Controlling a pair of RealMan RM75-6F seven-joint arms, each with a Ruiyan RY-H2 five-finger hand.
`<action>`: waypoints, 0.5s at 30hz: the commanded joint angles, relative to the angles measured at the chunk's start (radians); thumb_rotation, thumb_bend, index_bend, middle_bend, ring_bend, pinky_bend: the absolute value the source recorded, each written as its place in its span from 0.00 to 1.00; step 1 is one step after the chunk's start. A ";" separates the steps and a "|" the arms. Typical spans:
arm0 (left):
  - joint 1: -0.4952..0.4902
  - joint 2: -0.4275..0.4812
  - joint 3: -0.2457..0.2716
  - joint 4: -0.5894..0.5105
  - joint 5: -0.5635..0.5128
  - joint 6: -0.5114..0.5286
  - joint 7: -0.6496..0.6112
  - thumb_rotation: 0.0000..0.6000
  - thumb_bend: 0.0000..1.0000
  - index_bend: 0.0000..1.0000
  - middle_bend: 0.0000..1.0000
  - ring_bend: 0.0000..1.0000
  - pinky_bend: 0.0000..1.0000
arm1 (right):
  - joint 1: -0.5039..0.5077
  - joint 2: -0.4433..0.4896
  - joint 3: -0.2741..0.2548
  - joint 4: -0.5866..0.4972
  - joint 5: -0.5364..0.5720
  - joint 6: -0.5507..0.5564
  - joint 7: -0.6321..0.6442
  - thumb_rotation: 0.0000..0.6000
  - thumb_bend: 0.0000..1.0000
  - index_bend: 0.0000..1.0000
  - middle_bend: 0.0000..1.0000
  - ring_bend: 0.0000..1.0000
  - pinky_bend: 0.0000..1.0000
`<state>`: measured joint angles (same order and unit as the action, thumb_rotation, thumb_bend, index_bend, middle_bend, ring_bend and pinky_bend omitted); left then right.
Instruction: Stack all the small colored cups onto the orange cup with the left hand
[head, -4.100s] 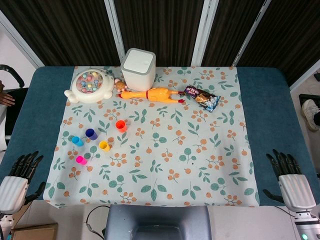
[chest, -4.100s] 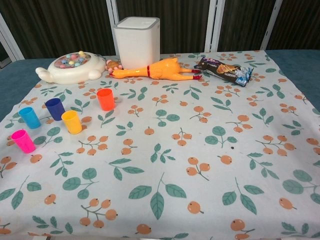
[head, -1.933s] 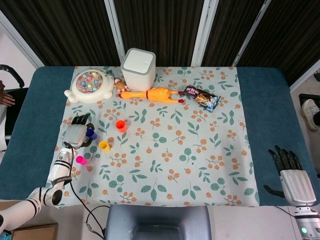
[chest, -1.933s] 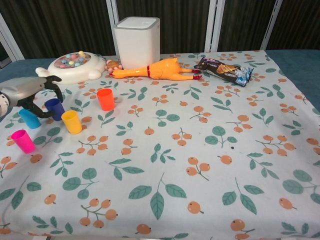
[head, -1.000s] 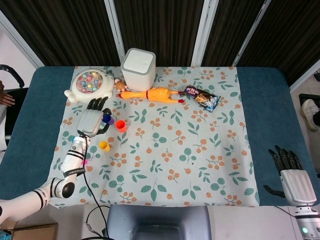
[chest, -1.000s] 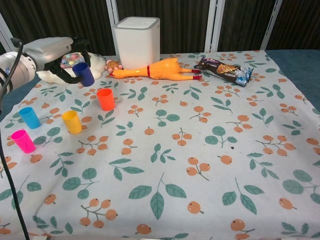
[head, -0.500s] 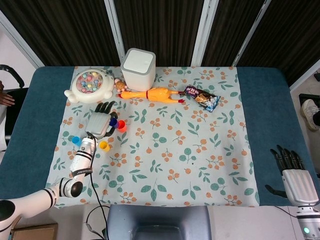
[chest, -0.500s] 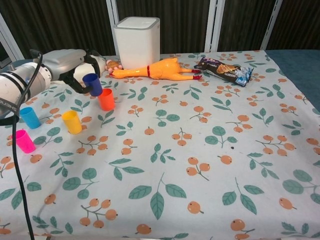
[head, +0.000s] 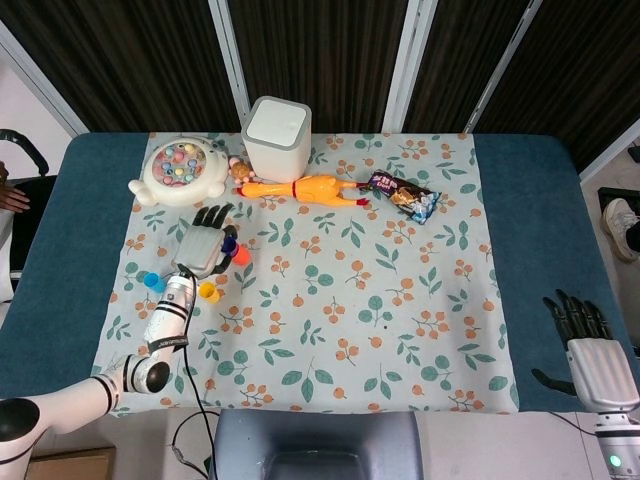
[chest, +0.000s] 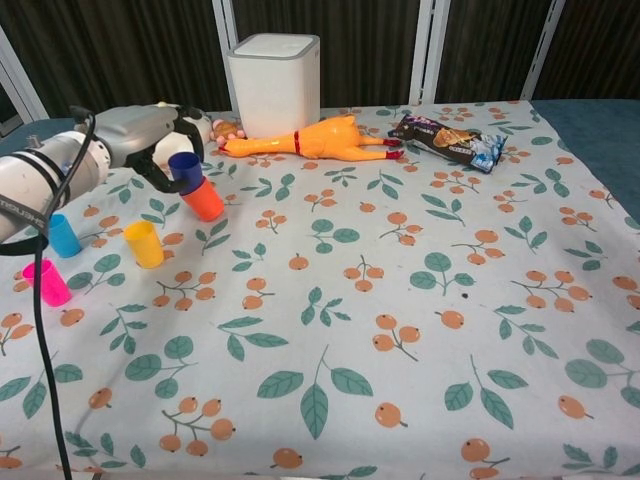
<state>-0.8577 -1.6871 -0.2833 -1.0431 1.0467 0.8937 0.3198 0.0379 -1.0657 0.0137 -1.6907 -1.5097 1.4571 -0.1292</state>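
My left hand (chest: 150, 140) (head: 200, 245) holds the dark blue cup (chest: 186, 168) (head: 229, 244), whose base sits in the mouth of the orange cup (chest: 206, 201) (head: 241, 255); the orange cup is tilted to the left. On the floral cloth to the left stand the yellow cup (chest: 144, 244) (head: 208, 291), the light blue cup (chest: 63, 235) (head: 152, 282) and the pink cup (chest: 47, 282). My arm hides the pink cup in the head view. My right hand (head: 590, 345) hangs off the table's right front corner with fingers spread, holding nothing.
At the back stand a white bin (chest: 274, 83), a round toy with coloured balls (chest: 125, 131), a rubber chicken (chest: 315, 139) and a snack packet (chest: 447, 140). The cloth (chest: 400, 330) lies over a blue table (head: 530, 230).
My left hand carried the dark blue cup from beside the light blue cup up and right, then lowered it into the orange cup, which has tipped leftward. The right hand stayed put.
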 joint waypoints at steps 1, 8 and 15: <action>-0.002 -0.003 0.001 0.001 0.002 0.004 0.000 1.00 0.37 0.53 0.04 0.00 0.10 | 0.000 0.002 -0.001 -0.001 -0.001 0.000 0.003 1.00 0.22 0.00 0.00 0.00 0.00; -0.003 0.000 0.007 -0.011 0.002 0.003 0.009 1.00 0.37 0.41 0.04 0.00 0.10 | -0.002 0.003 0.000 0.000 -0.003 0.004 0.006 1.00 0.22 0.00 0.00 0.00 0.00; -0.001 0.005 0.007 -0.025 -0.005 -0.001 -0.001 1.00 0.37 0.20 0.03 0.00 0.10 | -0.003 0.004 -0.001 0.000 -0.004 0.005 0.008 1.00 0.22 0.00 0.00 0.00 0.00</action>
<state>-0.8587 -1.6824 -0.2761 -1.0669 1.0418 0.8921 0.3198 0.0349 -1.0622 0.0128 -1.6909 -1.5139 1.4622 -0.1212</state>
